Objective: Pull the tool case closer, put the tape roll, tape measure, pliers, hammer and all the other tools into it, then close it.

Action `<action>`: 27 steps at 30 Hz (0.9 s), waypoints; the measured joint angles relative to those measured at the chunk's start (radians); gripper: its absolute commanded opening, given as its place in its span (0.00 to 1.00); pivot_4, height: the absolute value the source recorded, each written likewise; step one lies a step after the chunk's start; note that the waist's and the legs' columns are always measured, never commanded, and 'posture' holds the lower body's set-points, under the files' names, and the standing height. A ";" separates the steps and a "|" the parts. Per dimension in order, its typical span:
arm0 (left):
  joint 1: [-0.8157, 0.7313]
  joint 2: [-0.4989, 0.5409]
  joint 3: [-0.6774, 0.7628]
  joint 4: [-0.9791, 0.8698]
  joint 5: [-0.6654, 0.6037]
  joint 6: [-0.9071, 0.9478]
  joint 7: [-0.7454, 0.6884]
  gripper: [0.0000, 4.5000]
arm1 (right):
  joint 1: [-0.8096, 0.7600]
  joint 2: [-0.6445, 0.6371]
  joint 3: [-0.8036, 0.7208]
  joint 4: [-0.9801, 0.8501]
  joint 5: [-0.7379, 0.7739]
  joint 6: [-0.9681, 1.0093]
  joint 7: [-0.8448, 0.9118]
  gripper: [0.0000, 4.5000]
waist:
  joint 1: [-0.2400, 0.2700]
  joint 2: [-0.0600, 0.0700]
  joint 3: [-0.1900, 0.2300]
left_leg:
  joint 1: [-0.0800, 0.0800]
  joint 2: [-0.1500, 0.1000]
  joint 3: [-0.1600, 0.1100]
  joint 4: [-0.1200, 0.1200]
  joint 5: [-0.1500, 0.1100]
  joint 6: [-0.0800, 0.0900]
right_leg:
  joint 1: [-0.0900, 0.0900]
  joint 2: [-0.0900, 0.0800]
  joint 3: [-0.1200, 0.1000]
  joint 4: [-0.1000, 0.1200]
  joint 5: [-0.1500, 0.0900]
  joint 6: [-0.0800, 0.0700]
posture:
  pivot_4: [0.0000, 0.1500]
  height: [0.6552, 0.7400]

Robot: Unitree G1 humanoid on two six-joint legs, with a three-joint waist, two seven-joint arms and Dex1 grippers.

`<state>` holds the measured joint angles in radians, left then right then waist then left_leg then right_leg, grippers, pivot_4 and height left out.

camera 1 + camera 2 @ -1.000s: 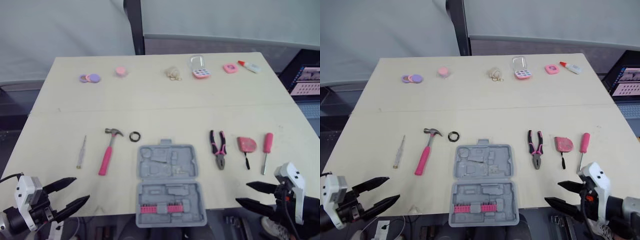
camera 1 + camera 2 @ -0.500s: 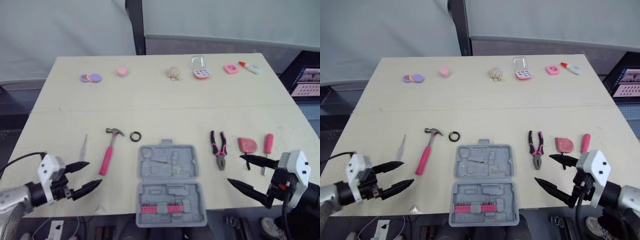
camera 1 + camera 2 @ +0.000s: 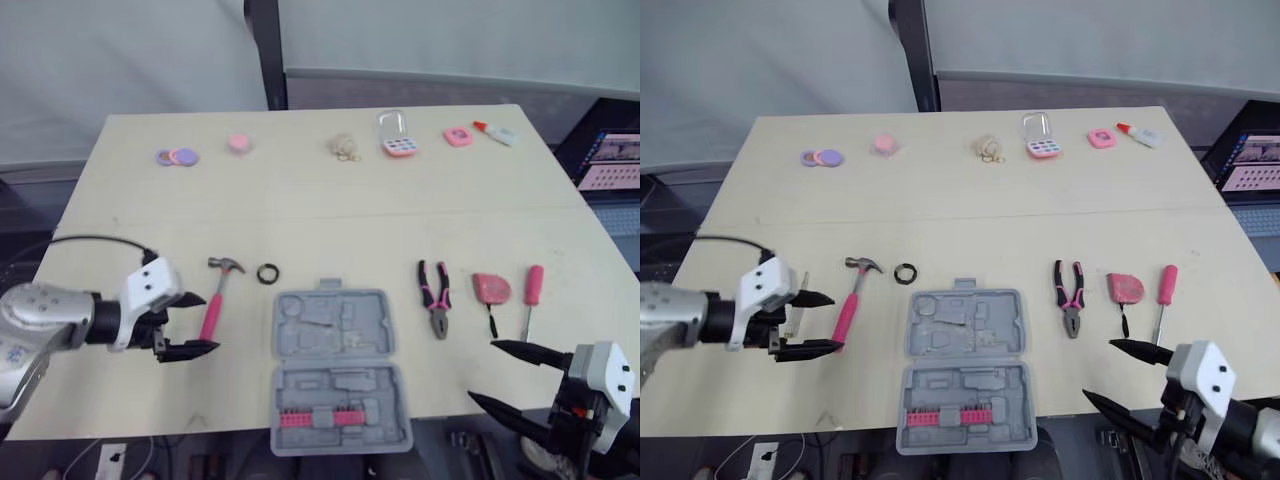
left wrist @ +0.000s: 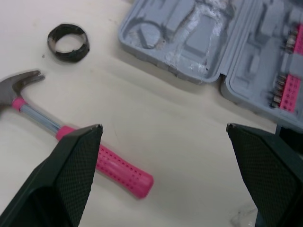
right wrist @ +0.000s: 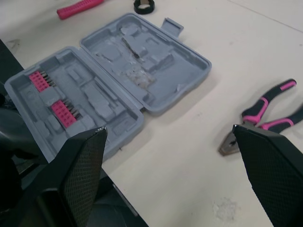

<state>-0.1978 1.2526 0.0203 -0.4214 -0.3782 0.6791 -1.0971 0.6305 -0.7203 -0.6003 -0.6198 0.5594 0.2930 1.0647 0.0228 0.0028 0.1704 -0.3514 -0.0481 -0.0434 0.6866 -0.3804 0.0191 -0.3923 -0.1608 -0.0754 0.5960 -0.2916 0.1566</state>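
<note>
Now, grey tool case (image 3: pixel 335 325) open flat, left end effector (image 3: pixel 208 322) spread, right end effector (image 3: pixel 482 370) spread

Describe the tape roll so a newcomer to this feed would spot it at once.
Start at the open grey tool case at the near edge of the table. Just beyond its far left corner, right of the head of the pink-handled hammer, lies the tape roll. It is the only small black ring; its neighbours are a long tool and a grey box.
</note>
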 measured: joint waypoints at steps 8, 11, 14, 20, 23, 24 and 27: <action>-0.498 -0.042 -0.449 0.097 0.388 -0.062 -0.217 1.00 | 0.008 -0.020 -0.035 0.013 -0.010 -0.010 0.003 1.00 | 0.006 0.002 0.000 | -0.001 0.001 0.013 0.001 0.000 0.000 | 0.000 0.002 0.000 -0.001 0.000 0.000 | 1.00 1.00; -0.642 -0.166 -0.571 0.201 0.502 -0.059 -0.271 1.00 | 0.006 -0.021 -0.043 0.015 -0.012 -0.008 -0.006 1.00 | 0.010 0.002 0.001 | -0.002 0.001 0.012 0.004 0.000 0.001 | 0.000 0.002 -0.001 0.000 0.000 0.001 | 1.00 1.00; -0.723 -0.268 -0.659 0.294 0.579 -0.078 -0.308 1.00 | 0.011 -0.024 -0.058 0.017 -0.030 -0.008 -0.011 1.00 | 0.006 0.001 0.001 | -0.002 0.001 0.012 0.005 0.000 0.001 | 0.000 0.002 -0.001 0.000 0.000 0.001 | 1.00 1.00; -0.840 -0.435 -0.774 0.540 0.726 -0.173 -0.328 1.00 | 0.011 -0.036 -0.088 0.026 -0.054 -0.006 -0.014 1.00 | 0.003 0.000 0.002 | -0.003 0.002 0.012 0.005 -0.001 0.002 | -0.001 0.002 -0.001 0.000 0.000 0.001 | 1.00 1.00; -0.855 -0.469 -0.790 0.611 0.772 -0.224 -0.341 1.00 | 0.033 -0.034 -0.120 0.025 -0.054 -0.002 -0.014 1.00 | 0.003 0.000 0.002 | -0.003 0.002 0.012 0.005 -0.001 0.002 | -0.001 0.002 -0.001 0.000 0.000 0.001 | 1.00 1.00; -0.858 -0.476 -0.790 0.630 0.781 -0.237 -0.348 1.00 | 0.042 -0.030 -0.126 0.022 -0.054 -0.002 -0.014 1.00 | 0.003 0.000 0.002 | -0.003 0.002 0.012 0.005 -0.001 0.002 | -0.001 0.002 -0.001 0.000 0.000 0.001 | 1.00 1.00; -0.860 -0.494 -0.790 0.664 0.812 -0.275 -0.370 1.00 | 0.063 -0.012 -0.132 0.005 -0.051 0.001 -0.014 1.00 | 0.004 0.000 0.002 | -0.003 0.002 0.012 0.006 -0.001 0.002 | -0.001 0.002 -0.001 0.000 0.000 0.001 | 1.00 1.00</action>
<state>-1.0579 0.7585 -0.7700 0.2422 0.4343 0.4041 -1.4673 0.6935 -0.7322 -0.7327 -0.6150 0.5088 0.2941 1.0506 0.0266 0.0029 0.1722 -0.3548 -0.0461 -0.0314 0.6930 -0.3811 0.0209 -0.3930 -0.1587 -0.0766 0.5964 -0.2911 0.1576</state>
